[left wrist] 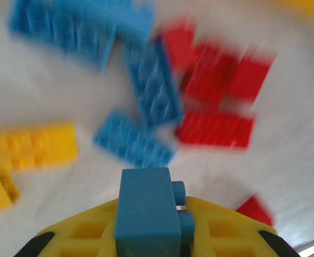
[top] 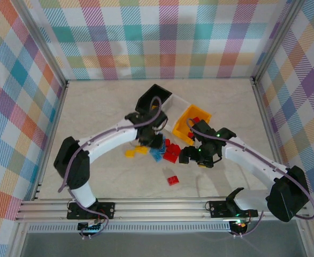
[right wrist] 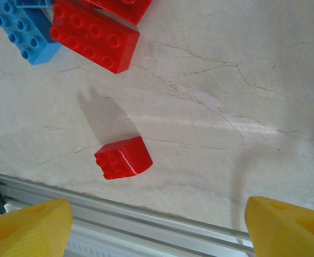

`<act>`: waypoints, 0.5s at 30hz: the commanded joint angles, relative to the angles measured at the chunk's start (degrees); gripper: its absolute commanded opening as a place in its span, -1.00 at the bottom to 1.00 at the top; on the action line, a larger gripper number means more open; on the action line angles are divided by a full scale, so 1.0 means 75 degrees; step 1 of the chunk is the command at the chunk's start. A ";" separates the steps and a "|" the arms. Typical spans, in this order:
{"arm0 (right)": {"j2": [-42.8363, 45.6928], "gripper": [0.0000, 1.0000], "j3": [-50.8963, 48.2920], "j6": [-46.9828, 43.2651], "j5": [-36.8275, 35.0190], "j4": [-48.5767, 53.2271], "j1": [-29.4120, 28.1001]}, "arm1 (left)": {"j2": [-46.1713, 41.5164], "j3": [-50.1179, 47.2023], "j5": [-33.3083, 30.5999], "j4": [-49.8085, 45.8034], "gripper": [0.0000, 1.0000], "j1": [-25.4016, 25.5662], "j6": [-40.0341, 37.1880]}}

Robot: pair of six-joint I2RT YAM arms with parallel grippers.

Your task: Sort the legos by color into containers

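Left gripper (left wrist: 148, 238) clamps a light blue brick (left wrist: 146, 206) above the lego pile (top: 161, 151), just left of the yellow-orange bin (top: 179, 128). Right gripper (right wrist: 157, 222) gapes wide above a lone red brick (right wrist: 123, 158), nearer us than that bin.

Marble table (top: 103, 112), scattered legos (top: 170, 153), joined bins (top: 181, 124)

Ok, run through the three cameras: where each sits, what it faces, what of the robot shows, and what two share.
Top external: above and behind the arms, looking down on the table; both arms show.
Left wrist: on the left arm, looking down past the left gripper, shut on a blue brick, at blurred legos.
Right wrist: on the right arm, looking down at table and front rail; the open right gripper shows at the bottom.
Shared: the lone red brick shows from right wrist and top.
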State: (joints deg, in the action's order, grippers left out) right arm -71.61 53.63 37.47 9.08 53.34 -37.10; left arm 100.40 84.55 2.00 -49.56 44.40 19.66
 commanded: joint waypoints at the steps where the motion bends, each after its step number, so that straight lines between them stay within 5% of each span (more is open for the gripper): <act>1: 0.0275 0.69 0.0171 -0.0169 -0.0173 0.0326 -0.0044 | 0.1126 0.1864 -0.0063 -0.0727 -0.59 -0.0349 -0.0661; 8: 0.0620 0.69 0.0069 -0.0162 -0.0332 0.0499 -0.0034 | 0.3715 0.5875 -0.0634 -0.1792 -0.59 -0.0517 -0.1258; 15: 0.0852 0.69 -0.0077 -0.0225 -0.0310 0.0712 -0.0034 | 0.4727 0.6724 -0.1319 -0.1367 -0.59 -0.0559 -0.1174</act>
State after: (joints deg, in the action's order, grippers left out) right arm -66.52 53.60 36.77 6.92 56.31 -37.10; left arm 134.54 132.77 -4.75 -58.46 40.66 11.86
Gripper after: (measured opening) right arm 0.845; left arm 0.249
